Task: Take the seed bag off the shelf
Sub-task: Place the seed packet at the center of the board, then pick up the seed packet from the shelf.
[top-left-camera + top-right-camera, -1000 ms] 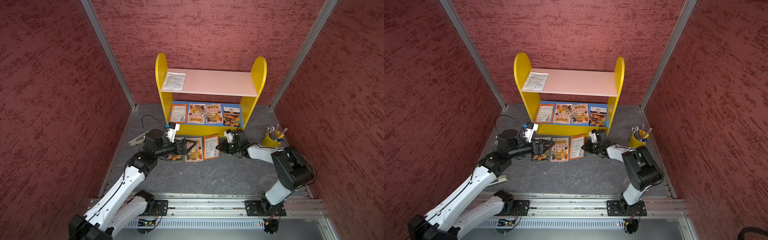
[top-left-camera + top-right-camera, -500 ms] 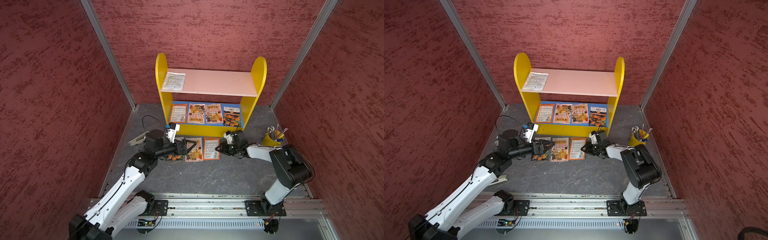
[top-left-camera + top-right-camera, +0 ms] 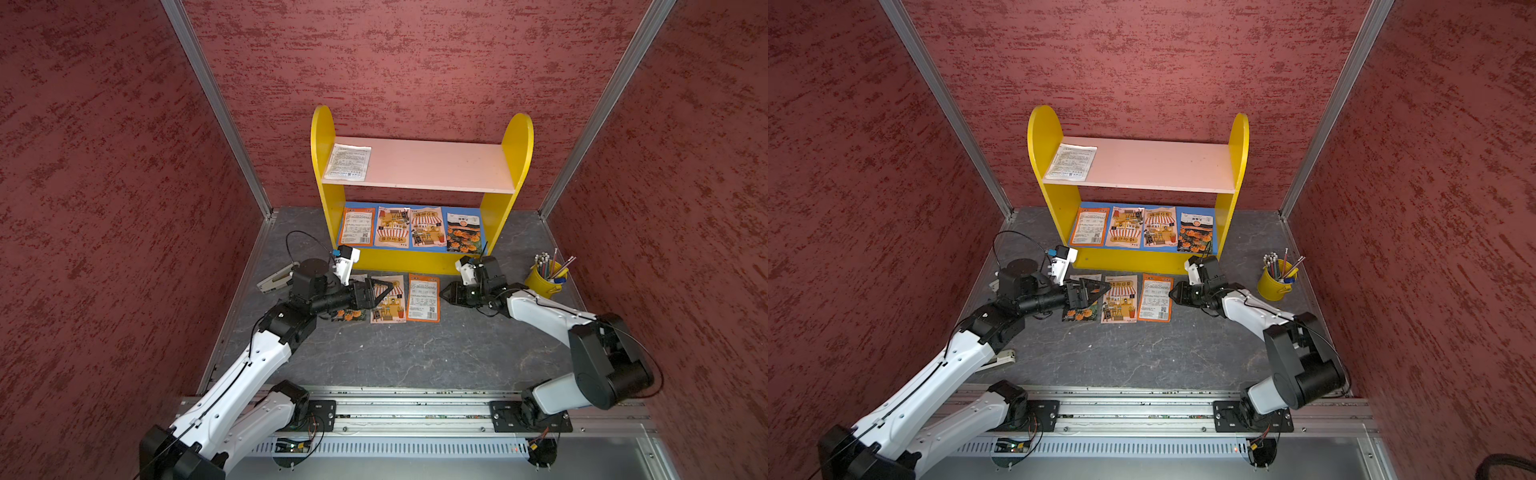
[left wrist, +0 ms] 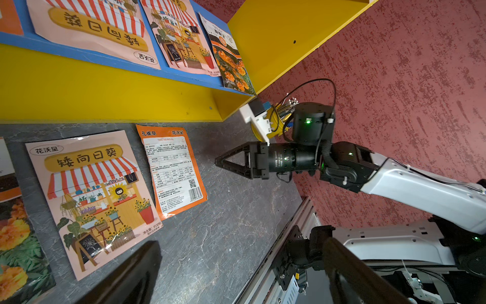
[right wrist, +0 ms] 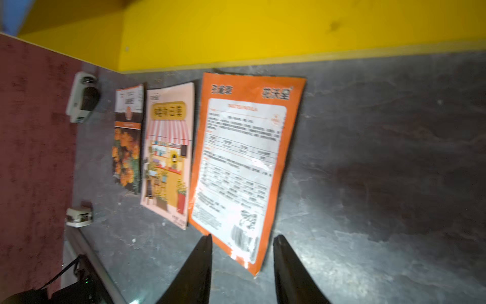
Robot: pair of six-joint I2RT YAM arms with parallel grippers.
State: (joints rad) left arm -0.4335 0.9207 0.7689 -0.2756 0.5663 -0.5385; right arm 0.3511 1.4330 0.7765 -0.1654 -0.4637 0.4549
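Observation:
The shelf (image 3: 436, 166) stands against the back wall. A white seed bag (image 3: 348, 163) lies at the left end of its pink upper board, and several seed bags (image 3: 409, 227) line the blue lower board. Three more bags lie on the floor in front. The rightmost is an orange one (image 3: 423, 297) (image 5: 242, 163). My right gripper (image 3: 442, 293) (image 5: 243, 238) is open, with its fingertips raised above the floor just to the right of that bag. My left gripper (image 3: 384, 291) (image 4: 236, 265) hangs wide open and empty over the sunflower bag (image 4: 92, 189) and marigold bag (image 3: 351, 314).
A yellow cup of pencils (image 3: 544, 278) stands right of the shelf, close behind my right arm. A stapler (image 3: 276, 279) lies by the left wall. Red walls close in both sides. The metal rail (image 3: 415, 409) runs along the front.
My right gripper's jaws have parted and let go of the orange bag, which now lies flat on the floor. The left arm has not moved.

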